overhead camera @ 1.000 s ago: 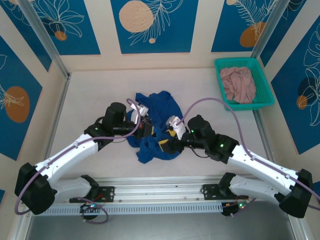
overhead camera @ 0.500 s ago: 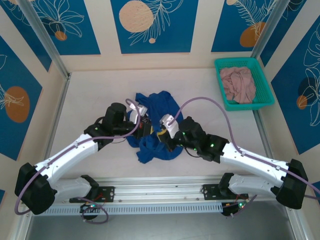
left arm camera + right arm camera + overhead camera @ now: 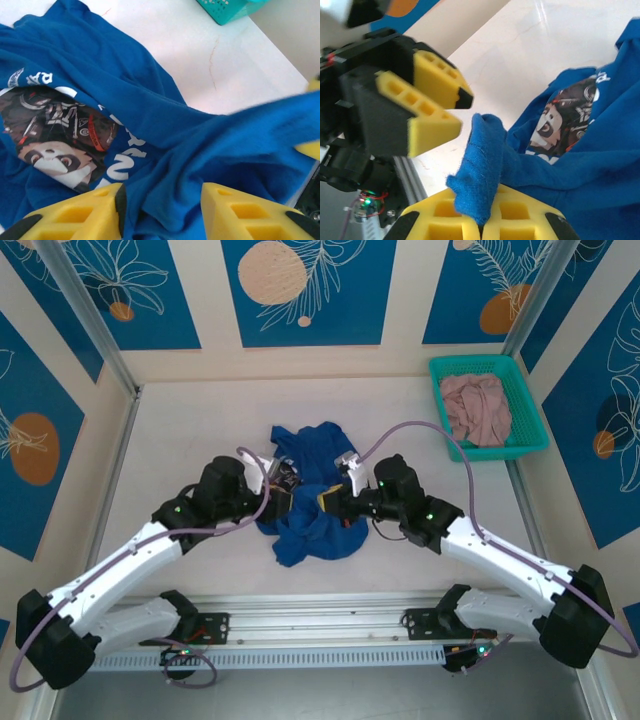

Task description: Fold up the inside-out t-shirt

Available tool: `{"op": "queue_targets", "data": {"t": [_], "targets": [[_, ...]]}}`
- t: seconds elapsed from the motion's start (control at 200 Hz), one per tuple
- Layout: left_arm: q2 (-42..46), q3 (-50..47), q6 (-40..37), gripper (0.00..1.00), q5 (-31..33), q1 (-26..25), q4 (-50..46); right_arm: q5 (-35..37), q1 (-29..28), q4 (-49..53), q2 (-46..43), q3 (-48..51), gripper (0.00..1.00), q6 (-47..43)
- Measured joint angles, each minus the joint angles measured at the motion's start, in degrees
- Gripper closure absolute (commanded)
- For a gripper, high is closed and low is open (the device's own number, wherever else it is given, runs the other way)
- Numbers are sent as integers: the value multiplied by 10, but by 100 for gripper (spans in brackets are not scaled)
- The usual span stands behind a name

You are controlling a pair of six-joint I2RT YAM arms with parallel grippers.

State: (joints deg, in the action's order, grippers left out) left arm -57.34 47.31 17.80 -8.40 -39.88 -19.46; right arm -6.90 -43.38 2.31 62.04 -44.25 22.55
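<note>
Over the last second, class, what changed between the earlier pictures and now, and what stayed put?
The right gripper swung left and shut on a raised fold of the t-shirt. The left gripper, shut before, opened, let the cloth go and drew back a little to the left. The basket and the pink garment in it stayed as they were.

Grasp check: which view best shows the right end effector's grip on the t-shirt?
Right wrist: right end effector shut on a t-shirt fold, close up. Top external shows it small; left wrist, the taut cloth.
</note>
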Motion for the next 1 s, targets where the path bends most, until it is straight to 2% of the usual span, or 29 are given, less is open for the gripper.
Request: {"op": "queue_targets", "data": {"t": [0.12, 0.25, 0.39, 0.555, 0.68, 0.75, 0.915, 1.0], "targets": [[36, -17, 0, 58, 39, -35, -10, -21, 12, -8, 24, -5, 100, 40], [38, -24, -2, 59, 45, -71, -9, -33, 21, -15, 32, -13, 100, 68], [-21, -22, -7, 57, 47, -91, 1, -40, 23, -20, 32, -18, 100, 82], [-94, -3, -23, 54, 83, -92, 2, -41, 26, -19, 32, -18, 100, 90], [-129, 15, -34, 56, 101, -92, 7, -41, 29, -19, 31, -18, 100, 90], [-146, 21, -35, 61, 107, -92, 13, -41, 30, -19, 30, -18, 100, 90], [-166, 22, -39, 89, 113, -90, 35, -41, 33, -18, 30, -18, 100, 90], [-163, 21, -34, 100, 102, -89, 49, -38, 37, -10, 26, -18, 100, 88]]}}
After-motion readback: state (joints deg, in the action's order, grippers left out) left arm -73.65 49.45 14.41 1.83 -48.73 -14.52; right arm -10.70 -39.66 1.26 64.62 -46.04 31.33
